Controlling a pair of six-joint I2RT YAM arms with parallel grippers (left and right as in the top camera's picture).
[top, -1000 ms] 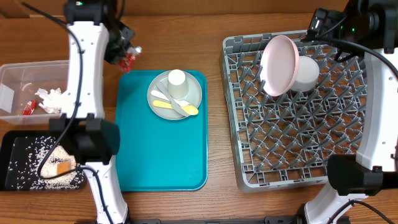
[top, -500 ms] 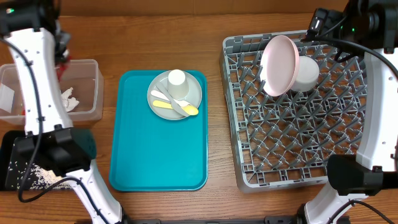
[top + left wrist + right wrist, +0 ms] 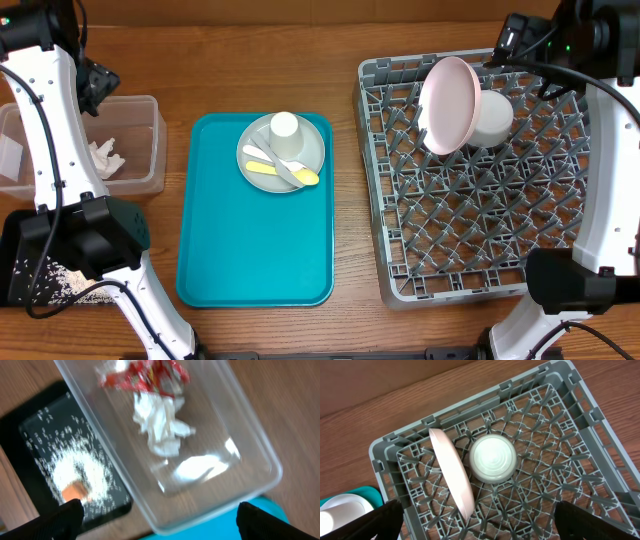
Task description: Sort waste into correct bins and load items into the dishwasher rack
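Between tub (image 3: 152,150) and rack (image 3: 480,240), teal tray (image 3: 255,250)

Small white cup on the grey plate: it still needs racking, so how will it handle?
The small white cup looks smooth and hard, so probably rigid but slippery. Standing upright on the grey plate, it could tip if pushed sideways.

A robotics lab staging kitchen cleanup: 2 white robot arms (image 3: 55,140) flank a brown wooden desk (image 3: 300,60) bearing a large square grey plastic dishwasher rack (image 3: 480,225).
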